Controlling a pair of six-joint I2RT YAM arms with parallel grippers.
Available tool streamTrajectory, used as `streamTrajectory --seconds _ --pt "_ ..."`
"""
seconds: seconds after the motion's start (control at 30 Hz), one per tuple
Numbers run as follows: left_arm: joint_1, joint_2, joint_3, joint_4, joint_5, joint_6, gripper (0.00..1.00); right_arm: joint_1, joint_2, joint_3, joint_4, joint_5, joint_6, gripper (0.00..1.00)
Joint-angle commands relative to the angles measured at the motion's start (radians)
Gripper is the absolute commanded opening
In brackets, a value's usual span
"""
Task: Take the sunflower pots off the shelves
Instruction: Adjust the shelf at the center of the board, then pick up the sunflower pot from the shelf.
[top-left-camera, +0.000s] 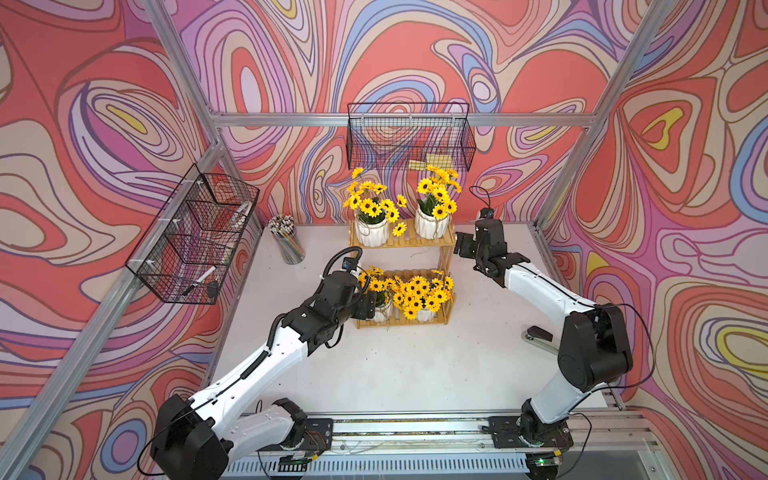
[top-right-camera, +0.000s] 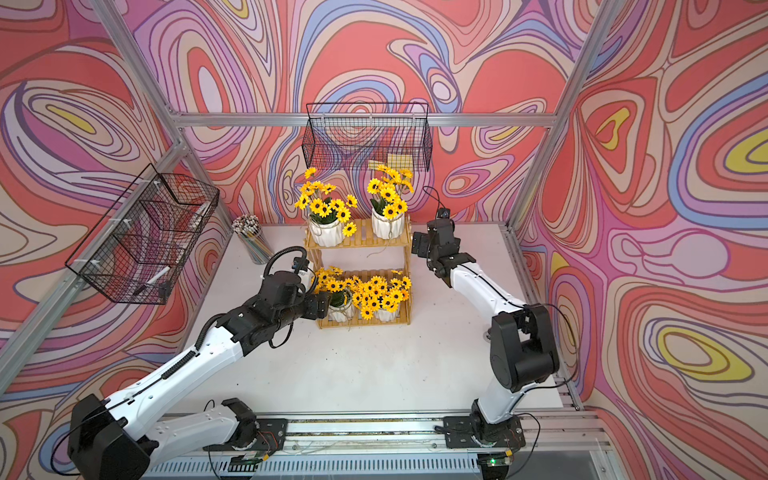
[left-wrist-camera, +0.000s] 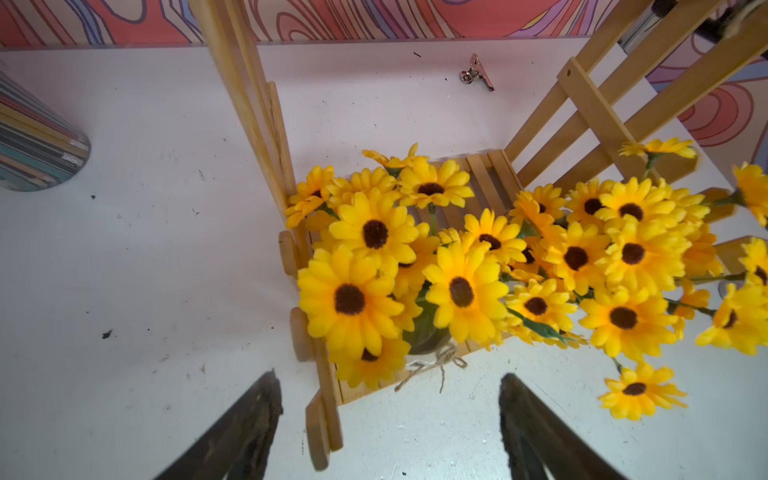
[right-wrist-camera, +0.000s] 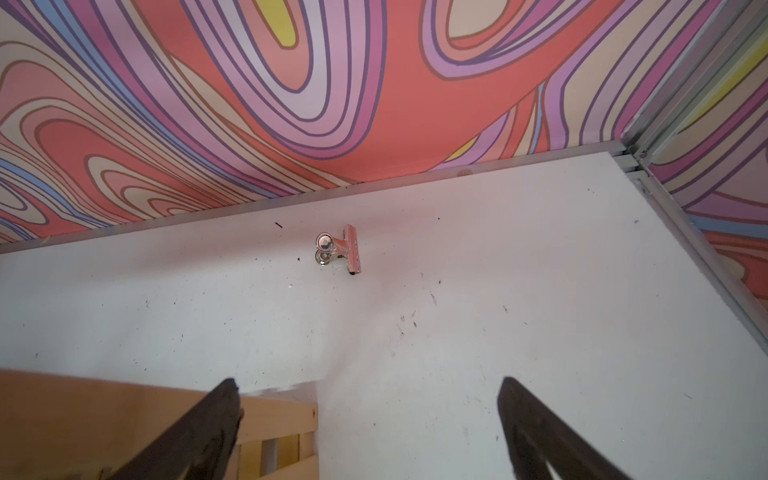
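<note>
The sunflower pots (top-left-camera: 372, 233) are all sitting on the shelves (top-left-camera: 411, 241), two on the upper tier and two on the lower, with the rack standing on the white table (top-left-camera: 395, 374). The left gripper (left-wrist-camera: 386, 375) is hanging released, fingers spread, just before the lower left pot (top-left-camera: 383, 312) and gripping nothing. The right gripper (right-wrist-camera: 366, 380) is likewise gaping empty beside the upper tier's right end. A yellow card (top-left-camera: 434, 161) in the back wire basket (top-left-camera: 409, 141) is showing too small to read.
</note>
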Motion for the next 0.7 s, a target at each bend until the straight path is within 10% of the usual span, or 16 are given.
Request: streamTrajectory --seconds 0.0,0.23,0.67 --pt "-0.009 -0.035 0.030 0.008 -0.079 0.058 0.87 -0.023 -0.085 -0.062 -0.025 0.021 -0.019 0.98" --pt "0.015 -0.098 0.060 0.061 -0.156 0.168 1.00 -0.082 -0.294 -0.267 0.109 -0.144 -0.058 0.98" --pt "0.365 -0.123 0.036 0.268 0.295 0.104 1.00 -0.082 -0.529 -0.424 0.383 -0.698 -0.241 0.98"
